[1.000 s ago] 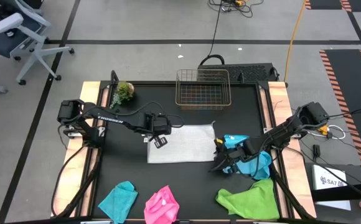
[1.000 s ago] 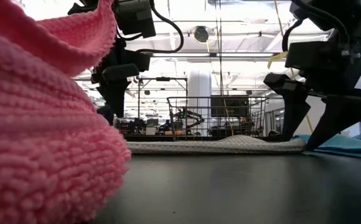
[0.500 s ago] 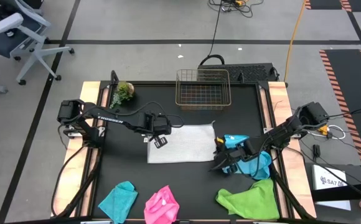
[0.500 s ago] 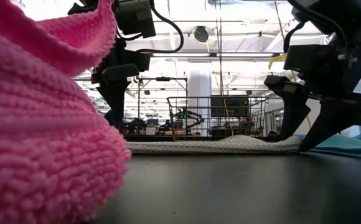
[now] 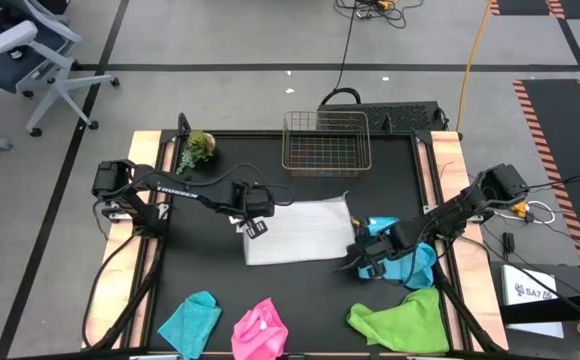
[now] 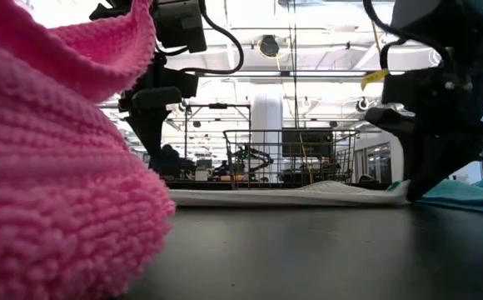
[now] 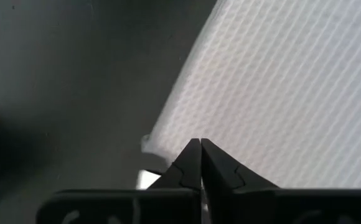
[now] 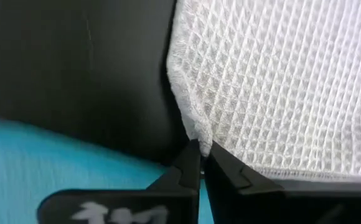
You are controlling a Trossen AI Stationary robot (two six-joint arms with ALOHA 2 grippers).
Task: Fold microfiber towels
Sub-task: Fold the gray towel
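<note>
At white towel (image 5: 298, 230) corners, left gripper (image 5: 252, 226), right gripper (image 5: 355, 258) pinched closed

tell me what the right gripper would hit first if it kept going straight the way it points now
The white towel, most likely. The right gripper is shut right at that towel's corner, and the weave fills the wrist view just ahead of its tips. Whether it has actually pinched the corner is hard to tell.

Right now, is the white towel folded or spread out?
Spread flat: the white towel lies as one open sheet, both grippers closed at diagonally opposite corners.
</note>
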